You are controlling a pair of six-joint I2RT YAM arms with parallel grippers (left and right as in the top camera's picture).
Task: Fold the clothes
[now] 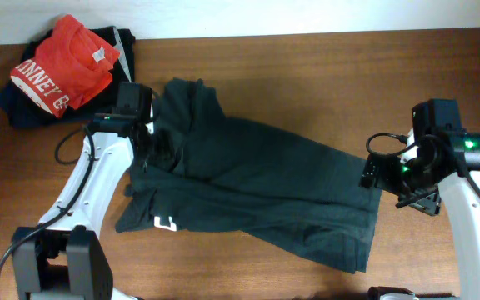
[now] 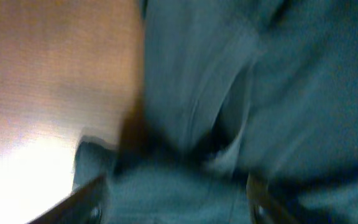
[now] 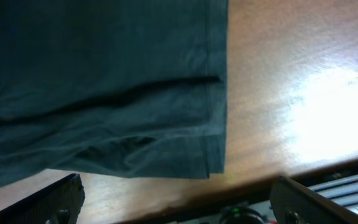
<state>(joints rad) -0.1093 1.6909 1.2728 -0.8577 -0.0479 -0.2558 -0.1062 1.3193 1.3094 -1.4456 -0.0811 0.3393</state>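
The right fingers (image 3: 55, 200) stood wide apart, holding nothing, with the hem of the T-shirt (image 1: 257, 187) directly ahead of them. The shirt lay on the counter (image 1: 323, 67), its long axis running from one arm to the other. At the far end, the left fingers (image 2: 86, 196) were spread apart above bunched fabric, gripping nothing visible.

The T-shirt (image 1: 257, 192) is soft, dark cloth. It is matt and wrinkly, with a stitched hem along its edge. The table (image 1: 307, 75) is brown wood with thin grain lines. It is smooth and shiny, and the light makes bright white patches on it. The red shirt (image 1: 65, 62) is cloth too, with flat white printed letters. The dark clothes (image 1: 15, 112) under it are matt cloth. The left arm (image 1: 98, 183) has a smooth white shell that looks like plastic.
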